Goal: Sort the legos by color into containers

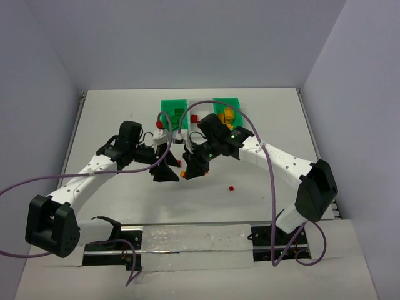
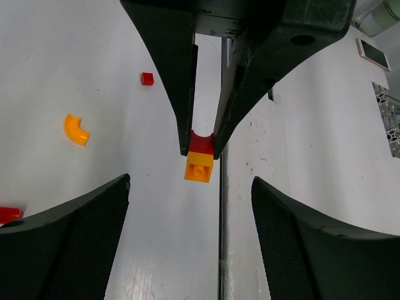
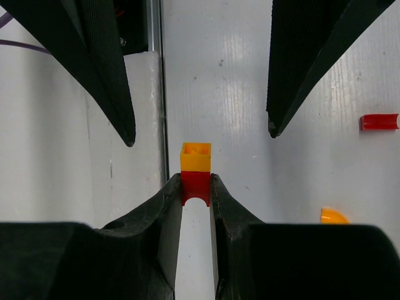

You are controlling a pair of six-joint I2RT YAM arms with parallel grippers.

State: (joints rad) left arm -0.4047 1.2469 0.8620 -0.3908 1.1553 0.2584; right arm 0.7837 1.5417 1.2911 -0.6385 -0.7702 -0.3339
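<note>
My right gripper (image 3: pixel 195 180) is shut on a small red arch piece (image 3: pixel 195 186) that has an orange brick (image 3: pixel 195 157) stuck to its far end. In the left wrist view the red piece (image 2: pixel 201 142) and orange brick (image 2: pixel 199 167) hang between the right fingers, just beyond my open left gripper (image 2: pixel 190 182). In the top view the two grippers face each other mid-table, the left (image 1: pixel 166 172) and the right (image 1: pixel 192 170). The containers stand at the back: a green bin (image 1: pixel 173 107), a white one, and a green bin (image 1: pixel 234 101) holding orange-yellow bricks (image 1: pixel 228 115).
An orange curved piece (image 2: pixel 76 129), a tiny red bit (image 2: pixel 147 78) and a red piece at the frame's edge (image 2: pixel 7 214) lie on the table. The tiny red bit (image 1: pixel 231 187) lies right of the grippers. A red piece (image 1: pixel 159 124) lies left of the bins.
</note>
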